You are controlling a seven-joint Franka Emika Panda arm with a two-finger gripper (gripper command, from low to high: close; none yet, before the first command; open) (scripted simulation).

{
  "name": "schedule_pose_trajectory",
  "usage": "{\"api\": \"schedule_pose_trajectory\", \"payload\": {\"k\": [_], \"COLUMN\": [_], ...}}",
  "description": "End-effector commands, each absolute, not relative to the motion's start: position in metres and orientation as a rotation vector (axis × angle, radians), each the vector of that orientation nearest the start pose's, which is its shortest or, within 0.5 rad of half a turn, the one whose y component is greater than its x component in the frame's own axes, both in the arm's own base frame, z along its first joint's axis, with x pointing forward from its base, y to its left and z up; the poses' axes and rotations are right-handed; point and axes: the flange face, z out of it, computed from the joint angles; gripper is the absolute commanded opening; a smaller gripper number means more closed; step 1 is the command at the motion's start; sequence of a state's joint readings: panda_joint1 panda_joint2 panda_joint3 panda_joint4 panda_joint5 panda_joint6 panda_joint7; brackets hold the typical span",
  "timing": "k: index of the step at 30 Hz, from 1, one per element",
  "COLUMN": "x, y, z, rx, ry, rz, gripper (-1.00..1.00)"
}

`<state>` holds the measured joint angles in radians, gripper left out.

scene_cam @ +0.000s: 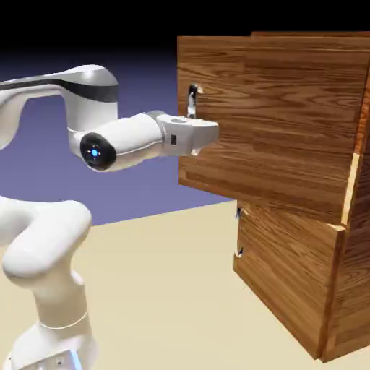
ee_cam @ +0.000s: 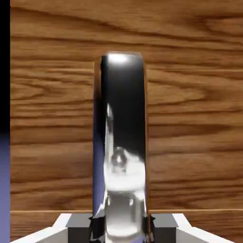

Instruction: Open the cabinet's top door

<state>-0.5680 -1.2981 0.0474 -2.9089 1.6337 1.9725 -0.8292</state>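
The top door point(scene_cam: 274, 123) is the upper, larger wood-grain panel of the cabinet point(scene_cam: 347, 238). In the exterior view it stands swung a little out from the cabinet's front: its free edge, toward that view's left, overhangs the lower panel point(scene_cam: 285, 282), while its far edge stays at the cabinet's corner, where the hinge appears to be. The curved silver handle point(ee_cam: 121, 142) sits near the free edge, about halfway up the door, with its long axis upright, parallel to that edge.

The gripper point(scene_cam: 204, 137) lies level and points straight at the door face, at the handle's lower part. In the hand view the handle rises large between the two grey fingertips point(ee_cam: 78, 223), which are clenched on its base from either side, so the gripper is grasping the handle. The wood grain behind it runs across the hand view, at right angles to the handle.

The coming move turns on this: the hinge side is well away from the grasp, toward the exterior view's right, so I judge that the pull must follow an arc outward from the cabinet, with the wrist turning as the door swings. A straight pull risks the fingers sliding along the smooth metal.

The tan table point(scene_cam: 166, 289) in front of the cabinet is bare, but the white arm point(scene_cam: 43, 246) reaches in front of the door, in the path of its swing.
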Motion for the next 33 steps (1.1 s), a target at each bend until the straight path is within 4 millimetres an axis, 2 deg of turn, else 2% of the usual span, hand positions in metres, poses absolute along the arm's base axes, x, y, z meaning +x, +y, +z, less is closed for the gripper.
{"api": "schedule_pose_trajectory", "payload": {"k": [1, 10, 18, 26, 33], "x": [0.229, 0.2, 0.181, 0.178, 0.184], "y": [-0.063, -0.125, -0.197, -0.274, -0.324], "z": [0.56, 0.56, 0.56, 0.56, 0.56], "rx": [-1.736, -1.705, -1.66, -1.602, -1.559], "ry": [0.135, -0.025, -0.192, -0.357, -0.461], "rz": [-1.323, -1.188, -1.038, -0.881, -0.776], "gripper": [-1.0, -1.0, -1.0, -1.0, -1.0]}}
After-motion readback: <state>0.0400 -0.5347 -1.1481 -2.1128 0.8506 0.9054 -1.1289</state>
